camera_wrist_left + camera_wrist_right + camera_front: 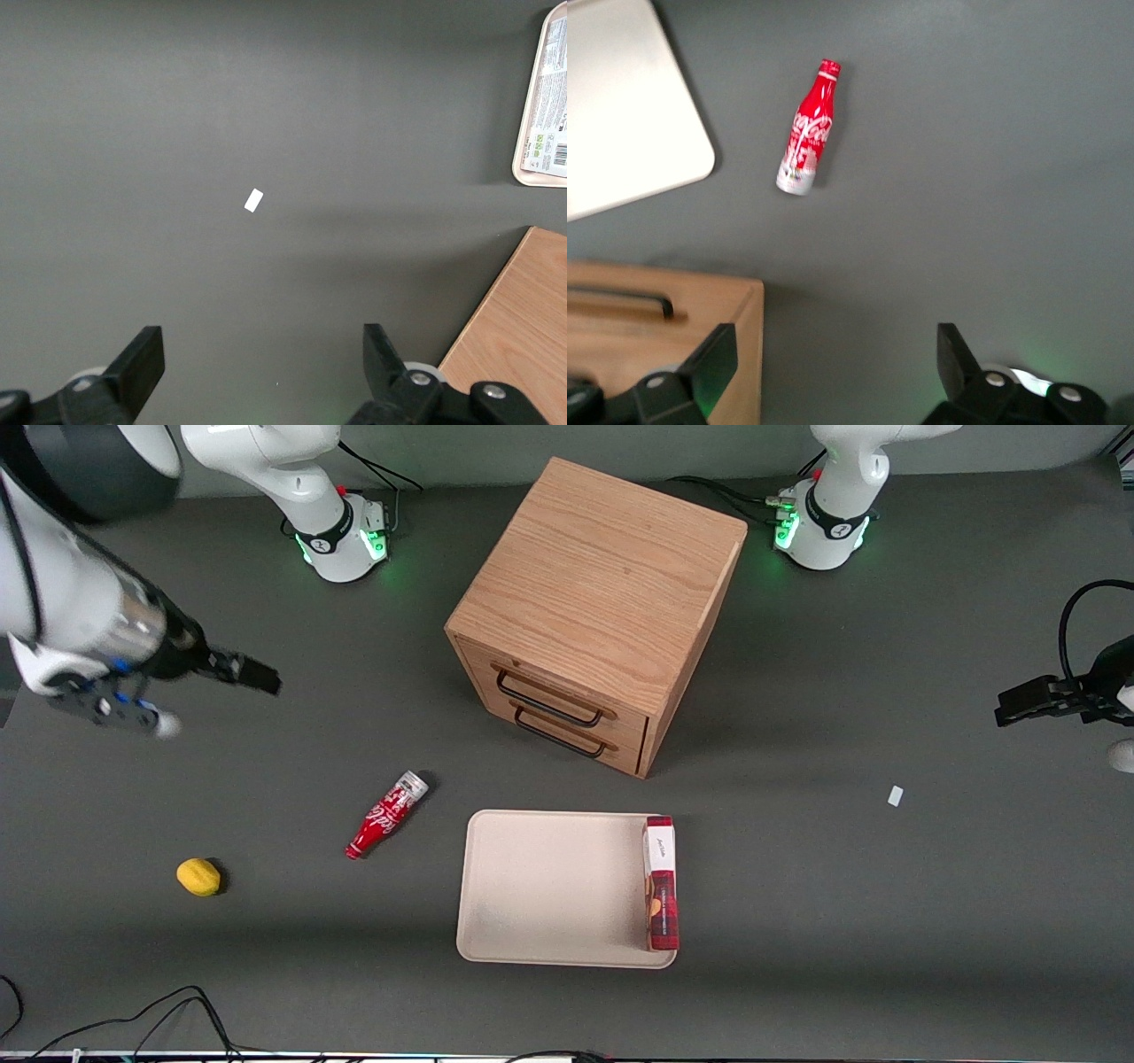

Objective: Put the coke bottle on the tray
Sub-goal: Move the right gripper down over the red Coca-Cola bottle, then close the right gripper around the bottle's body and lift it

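The coke bottle (385, 815) lies on its side on the dark table, beside the tray (549, 886) and apart from it, toward the working arm's end. It is red with white script; its silvery end points toward the cabinet. It also shows in the right wrist view (808, 128) next to the tray's corner (620, 115). My right gripper (213, 700) hangs above the table, farther from the front camera than the bottle and well apart from it. The gripper (837, 354) is open and empty.
A red plaid box (662, 886) lies in the tray along the rim toward the parked arm. A wooden two-drawer cabinet (594, 611) stands farther from the front camera than the tray. A yellow lemon (198, 877) lies toward the working arm's end. A small white scrap (895, 795) lies toward the parked arm's end.
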{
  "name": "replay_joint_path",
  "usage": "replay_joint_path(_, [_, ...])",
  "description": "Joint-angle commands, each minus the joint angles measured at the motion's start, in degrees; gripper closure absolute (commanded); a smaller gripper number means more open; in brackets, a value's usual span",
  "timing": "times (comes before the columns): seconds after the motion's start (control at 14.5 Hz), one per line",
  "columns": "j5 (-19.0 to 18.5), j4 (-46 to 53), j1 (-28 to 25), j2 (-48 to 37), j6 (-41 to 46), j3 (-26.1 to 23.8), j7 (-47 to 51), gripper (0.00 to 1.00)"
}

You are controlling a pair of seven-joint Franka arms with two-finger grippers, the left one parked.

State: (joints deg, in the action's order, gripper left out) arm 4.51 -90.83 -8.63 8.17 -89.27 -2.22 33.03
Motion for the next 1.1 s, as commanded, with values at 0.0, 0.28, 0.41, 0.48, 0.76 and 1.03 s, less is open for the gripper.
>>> replay_joint_path(0.0, [1.03, -2.31, -0.07, 8.06, -8.17, -0.76, 8.43, 0.00])
replay_joint_path(0.28, [0.77, -8.20, -0.60, 15.72, -23.72, -1.11, 14.76, 0.00])
replay_joint_path(0.41, [0.76, -11.28, -0.60, 18.18, -30.67, -1.82, 16.54, 0.00])
replay_joint_path(0.48, [0.76, -13.30, -0.60, 18.98, -35.05, -1.91, 16.54, 0.00])
replay_joint_path(0.76, [0.68, -15.42, -1.74, 23.98, -46.59, -1.91, 18.64, 0.00])
replay_joint_path(1.03, [-2.12, -16.39, -2.01, 26.28, -49.59, -1.91, 18.65, 0.12])
